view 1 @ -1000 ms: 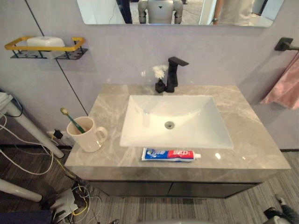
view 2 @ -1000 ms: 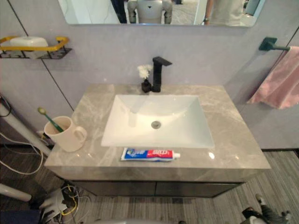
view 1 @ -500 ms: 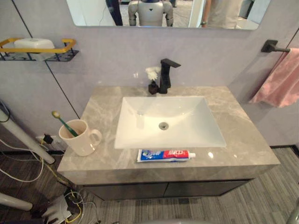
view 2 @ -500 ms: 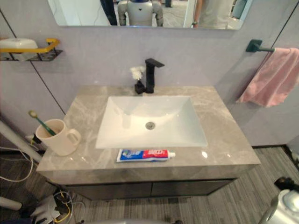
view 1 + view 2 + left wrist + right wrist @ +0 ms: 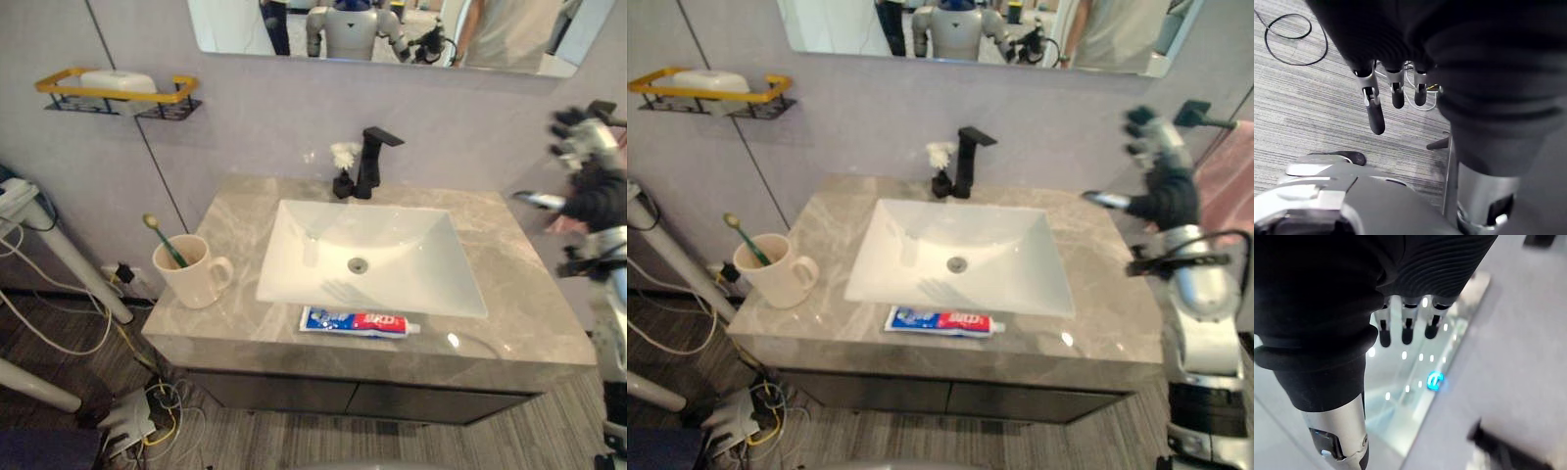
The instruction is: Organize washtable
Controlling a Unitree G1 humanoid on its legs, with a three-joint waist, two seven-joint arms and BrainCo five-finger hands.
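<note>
Fingers [image 5: 1375,115] of the left hand [image 5: 1395,83] straight and loose, holding nothing, pointing down over the grey striped floor [image 5: 1298,103]. Nearest on the tabletop [image 5: 524,304], along the front edge at lower centre of the frame: toothpaste tube [image 5: 358,321], lying flat, cap to the right, just in front of the sink [image 5: 377,240]. At the left corner, cream mug [image 5: 193,276], upright, handle to the right, with a green toothbrush [image 5: 163,243] leaning in it, head up and toward the upper left. White rectangular sink across the middle of the tabletop. At the right edge of the frame, right hand [image 5: 1164,191] held up above the right end of the tabletop, fingers [image 5: 1407,330] straight and spread, thumb out to the left, gripping nothing, well apart from the toothpaste tube and the mug. Pink towel [image 5: 1227,181] just behind that hand, hanging from a dark wall bar [image 5: 1197,113]. Behind the sink, black tap [image 5: 372,162], upright, and just beside it on the left a small dark vase with a white flower [image 5: 342,157]. Farther up the wall at upper left, yellow-rimmed wire shelf [image 5: 162,93] with a white bar of soap [image 5: 118,80] on it. Mirror [image 5: 240,24] along the top edge.
</note>
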